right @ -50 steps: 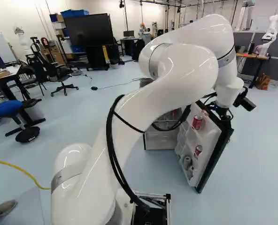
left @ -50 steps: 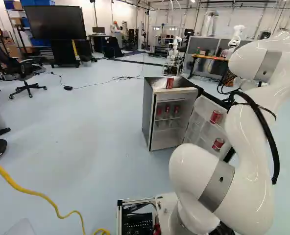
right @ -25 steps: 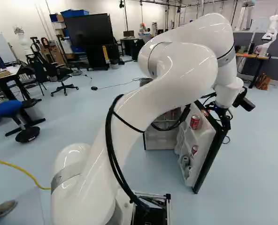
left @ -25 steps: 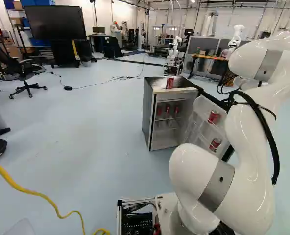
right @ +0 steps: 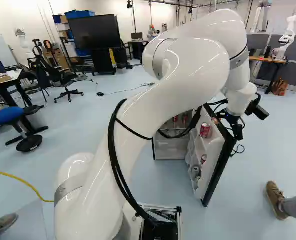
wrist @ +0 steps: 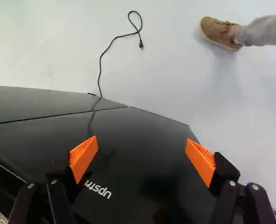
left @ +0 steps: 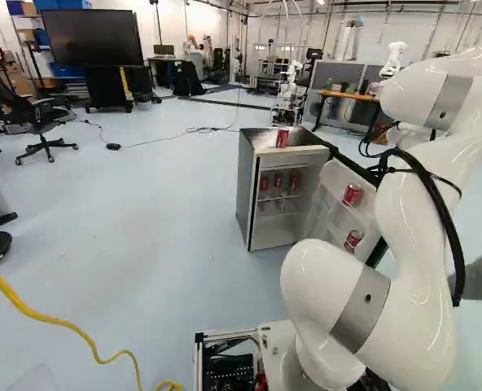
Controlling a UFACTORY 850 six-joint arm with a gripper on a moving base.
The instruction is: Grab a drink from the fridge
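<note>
In the right base view my gripper [right: 235,130] is by the outer side of the fridge door [right: 216,149], near its top. The wrist view shows the gripper [wrist: 142,158] open, orange pads wide apart over the door's glossy black outer face [wrist: 133,128], with nothing gripped; contact cannot be told. The small fridge [left: 254,204] stands with its door swung out. Red cans [left: 278,181] are on its inner shelf. Door racks hold a red can [left: 352,194], a lower one [left: 353,239] and a grey can [right: 195,172]. Another red can [left: 282,138] stands on the fridge top.
A person's shoe [right: 275,200] stands on the floor right of the door. A black cord [wrist: 100,70] lies beyond the door. A yellow cable [left: 62,323] crosses the floor at the left. Another robot [right: 288,36] is far back, by a table [right: 269,60].
The door has swung a little inward, its cans moving with it. My arm and gripper have shifted the same way, leftward in the right base view. A person's foot has come into view.
</note>
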